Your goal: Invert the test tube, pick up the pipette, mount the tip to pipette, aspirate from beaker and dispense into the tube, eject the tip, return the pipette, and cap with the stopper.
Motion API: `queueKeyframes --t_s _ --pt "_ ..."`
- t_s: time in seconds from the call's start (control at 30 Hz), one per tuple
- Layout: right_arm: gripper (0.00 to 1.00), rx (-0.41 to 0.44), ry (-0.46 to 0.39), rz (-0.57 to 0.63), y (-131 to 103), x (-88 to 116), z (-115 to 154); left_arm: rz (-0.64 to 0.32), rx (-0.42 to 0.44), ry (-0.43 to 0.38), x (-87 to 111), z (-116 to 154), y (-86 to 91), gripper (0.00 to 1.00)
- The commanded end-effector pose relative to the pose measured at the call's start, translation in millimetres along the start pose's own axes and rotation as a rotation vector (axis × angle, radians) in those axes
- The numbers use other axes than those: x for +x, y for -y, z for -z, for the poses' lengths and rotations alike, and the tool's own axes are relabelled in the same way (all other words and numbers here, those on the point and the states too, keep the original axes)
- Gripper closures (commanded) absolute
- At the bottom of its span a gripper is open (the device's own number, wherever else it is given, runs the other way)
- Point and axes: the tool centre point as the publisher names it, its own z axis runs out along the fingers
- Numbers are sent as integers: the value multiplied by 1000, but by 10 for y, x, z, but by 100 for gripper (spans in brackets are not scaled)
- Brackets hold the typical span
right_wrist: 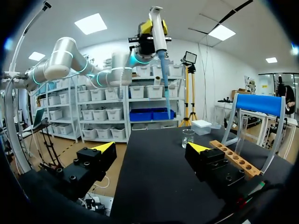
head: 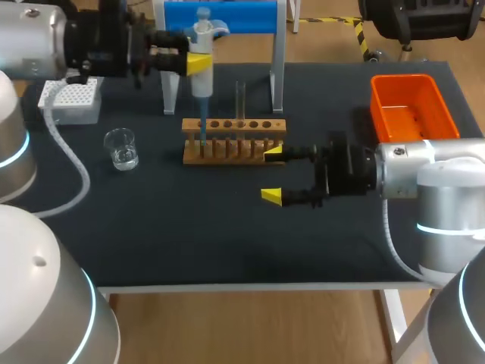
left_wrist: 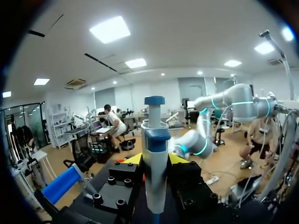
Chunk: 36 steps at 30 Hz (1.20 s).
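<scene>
Gripping pipette, left gripper fingers clamped on its body, blue tip over wooden rack's left end. Test tube stood upright mid-rack. Right gripper gaped wide, empty, just right of rack. Beaker left of rack.

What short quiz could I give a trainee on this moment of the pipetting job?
1. True or false: the right gripper is open and holds nothing.
2. The left gripper is shut on: A) the beaker, B) the pipette, C) the stopper.
3. Fill in: the test tube stands upright in the wooden ____.
Key: 1 true; 2 B; 3 rack.
</scene>
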Motion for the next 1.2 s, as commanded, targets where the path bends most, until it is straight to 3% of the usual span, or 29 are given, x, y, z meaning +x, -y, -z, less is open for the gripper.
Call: queueKeyframes --t_s 0.03,0.7,1.2 --pt "0 0 -1 1 -1 6 16 -6 5 10 -50 279 -51 100" --pt "0 0 -1 1 -1 6 16 -35 4 66 -755 881 -452 100" --pt "0 0 -1 1 -1 6 16 -8 -7 127 -882 1170 -845 100"
